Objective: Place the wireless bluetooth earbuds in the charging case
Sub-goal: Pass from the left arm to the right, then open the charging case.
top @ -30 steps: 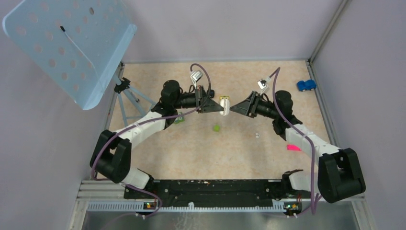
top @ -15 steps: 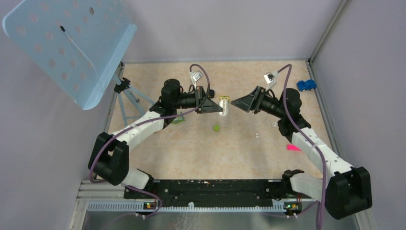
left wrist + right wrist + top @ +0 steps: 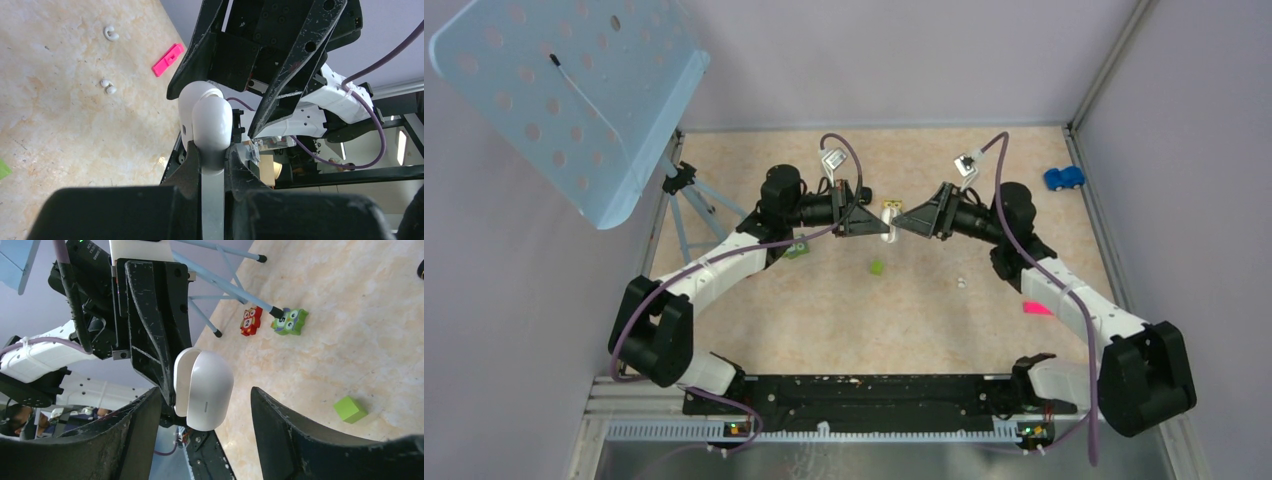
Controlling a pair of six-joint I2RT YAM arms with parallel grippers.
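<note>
White plastic charging case point(image 3: 211, 117) is off the table, clamped in the left gripper point(image 3: 214, 160), fingers tight on its lower end. It sits upper centre in the top view. Lid looks cracked open on its hinge; can't see inside.

Right gripper point(image 3: 205, 392) is nose to nose with the left one, jaws spread wide either side of the case. There's a clear gap on both sides in the right wrist view, no contact.

Earbuds are not in the case. Both read as small white comma-shaped bits lying on the beige tabletop point(image 3: 924, 310), upper left of the left wrist frame. First earbud point(image 3: 111, 33) is near the top edge, second earbud point(image 3: 107, 86) below it, and both are well apart from the case. Pink tab point(image 3: 168, 59) lies just right of them.

Green cube point(image 3: 350, 409) is at lower right in the right wrist frame.
</note>
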